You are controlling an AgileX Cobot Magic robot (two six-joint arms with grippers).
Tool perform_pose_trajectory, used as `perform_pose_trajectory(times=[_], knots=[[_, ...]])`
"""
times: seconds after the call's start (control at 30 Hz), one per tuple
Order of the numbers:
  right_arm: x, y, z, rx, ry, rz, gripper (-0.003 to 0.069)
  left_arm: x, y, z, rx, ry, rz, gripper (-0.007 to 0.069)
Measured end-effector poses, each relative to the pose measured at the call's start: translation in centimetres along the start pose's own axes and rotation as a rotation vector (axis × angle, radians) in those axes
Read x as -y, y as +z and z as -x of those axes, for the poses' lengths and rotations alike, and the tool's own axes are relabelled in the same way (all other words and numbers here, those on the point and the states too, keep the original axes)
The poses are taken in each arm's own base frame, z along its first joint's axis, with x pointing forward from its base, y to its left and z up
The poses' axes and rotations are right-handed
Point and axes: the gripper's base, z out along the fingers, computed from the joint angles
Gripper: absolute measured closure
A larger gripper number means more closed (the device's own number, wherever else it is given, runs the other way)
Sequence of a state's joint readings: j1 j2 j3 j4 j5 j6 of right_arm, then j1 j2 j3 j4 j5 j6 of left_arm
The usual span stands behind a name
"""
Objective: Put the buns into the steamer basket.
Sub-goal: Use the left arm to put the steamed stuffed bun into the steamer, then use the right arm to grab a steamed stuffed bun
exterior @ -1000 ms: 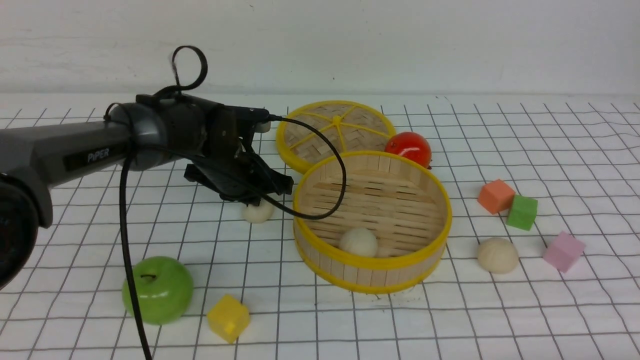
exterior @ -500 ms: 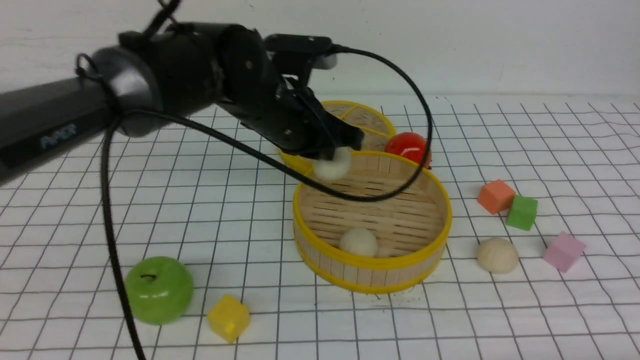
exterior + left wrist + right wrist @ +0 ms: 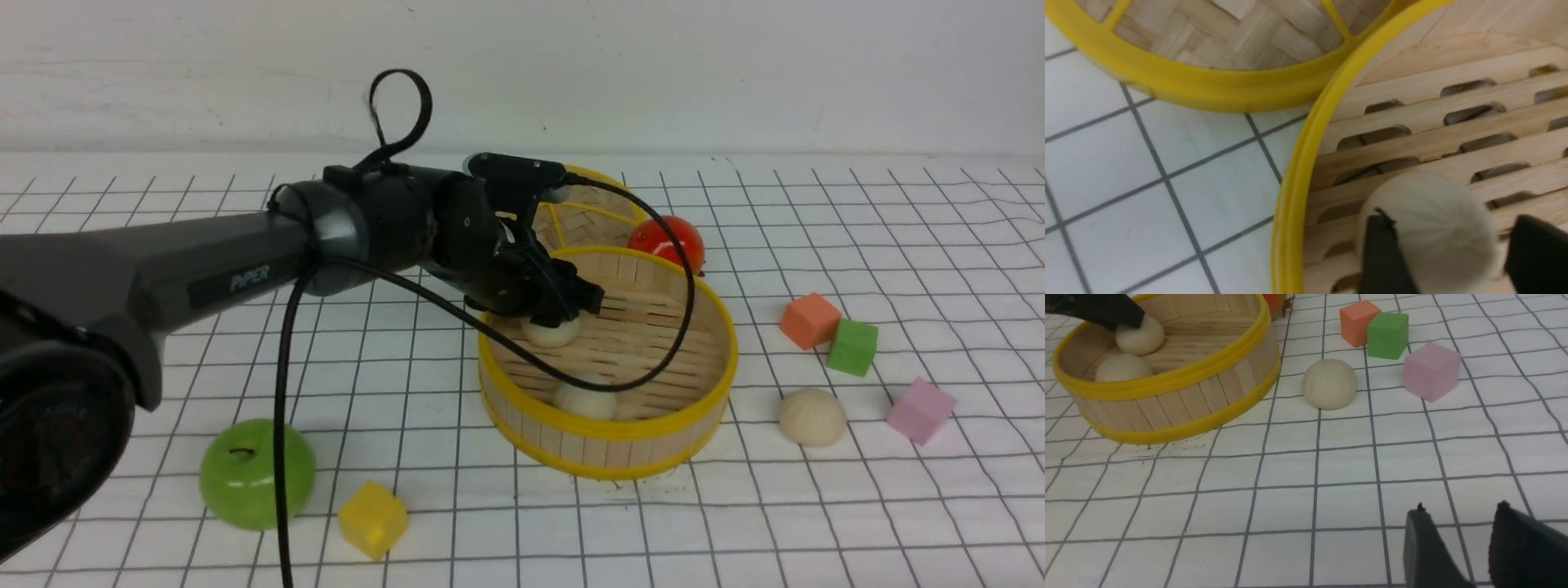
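Lower now, left pincer (image 3: pixel 563 314) inside steamer basket (image 3: pixel 611 451); bun (image 3: pixel 551 332) between its jaws

White tablecloth (image 3: pixel 898 245) w/ thin dark grid lines; wall off-white. Round bamboo-slat steamer basket (image 3: pixel 604 447): pale tan wood, yellow top & btm rims, slatted floor. Flat woven bamboo lid (image 3: pixel 604 212): tan criss-cross weave, yellow rim & spokes. Round dough buns (image 3: pixel 551 332) (image 3: pixel 584 400) (image 3: pixel 812 416): all 3 matte cream-white. Glossy round tomato (image 3: pixel 669 237): red. Shiny apple (image 3: pixel 257 474): green. Foam cubes: yellow (image 3: pixel 373 518), orange (image 3: pixel 810 320), green (image 3: pixel 852 346), pink (image 3: pixel 920 410). Left arm (image 3: pixel 204 269): dark grey/blk, white "PiPER" lettering; cable (image 3: pixel 282 425) blk.
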State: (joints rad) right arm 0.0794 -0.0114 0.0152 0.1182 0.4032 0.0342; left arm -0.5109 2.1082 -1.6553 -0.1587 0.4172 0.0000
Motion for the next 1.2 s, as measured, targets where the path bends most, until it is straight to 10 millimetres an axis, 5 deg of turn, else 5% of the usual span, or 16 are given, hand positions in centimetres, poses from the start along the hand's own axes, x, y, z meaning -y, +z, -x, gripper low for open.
perform_pose_trajectory(times=[0.1, 0.17, 0.23, 0.33, 0.37, 0.4, 0.47, 0.6, 0.7, 0.73, 0.83, 1.03, 1.2], knots=[[0.0, 0.0, 0.0, 0.000, 0.000, 0.000, 0.0418, 0.4, -2.6, 1.2, 0.008, -0.009, -0.009, 0.0146], [0.0, 0.0, 0.0, 0.000, 0.000, 0.000, 0.0418, 0.9, -6.2, 2.5, 0.023, 0.005, -0.014, 0.0144], [0.0, 0.0, 0.0, 0.000, 0.000, 0.000, 0.0418, 1.3, -10.4, 3.7, 0.043, 0.024, -0.015, 0.0200], [0.0, 0.0, 0.0, 0.000, 0.000, 0.000, 0.0418, 1.8, -16.8, 4.4, 0.092, 0.027, -0.023, 0.0381], [0.0, 0.0, 0.0, 0.000, 0.000, 0.000, 0.0418, 1.9, -17.3, 4.4, 0.097, 0.027, -0.024, 0.0396], [0.0, 0.0, 0.0, 0.000, 0.000, 0.000, 0.0418, 2.0, -20.7, 3.9, 0.143, 0.028, -0.030, 0.0526], [0.0, 0.0, 0.0, 0.000, 0.000, 0.000, 0.0418, 2.0, -24.3, 2.7, 0.206, 0.029, -0.037, 0.0624], [0.0, 0.0, 0.0, 0.001, 0.000, 0.000, 0.0418, 1.9, -30.6, -1.8, 0.373, -0.005, -0.079, 0.0638], [-0.1, 0.0, 0.1, 0.025, 0.065, 0.018, 0.0418, 1.3, -34.6, -7.5, 0.517, -0.046, -0.117, 0.0638], [-0.2, 0.1, 0.1, 0.027, 0.080, 0.020, 0.0418, 1.3, -34.2, -7.8, 0.503, -0.048, -0.116, 0.0638], [-0.5, 0.1, 0.9, 0.116, 0.328, 0.082, 0.0418, 0.4, -36.2, -13.6, 0.619, -0.061, -0.129, 0.0638], [-0.5, -0.5, 3.0, 0.293, 0.667, 0.162, 0.0431, -0.8, -34.6, -20.1, 0.658, -0.096, -0.128, 0.0638], [-2.5, -1.5, 8.3, 0.110, 0.522, 0.202, 0.0551, -1.6, -32.9, -23.7, 0.677, -0.112, -0.122, 0.0638]])
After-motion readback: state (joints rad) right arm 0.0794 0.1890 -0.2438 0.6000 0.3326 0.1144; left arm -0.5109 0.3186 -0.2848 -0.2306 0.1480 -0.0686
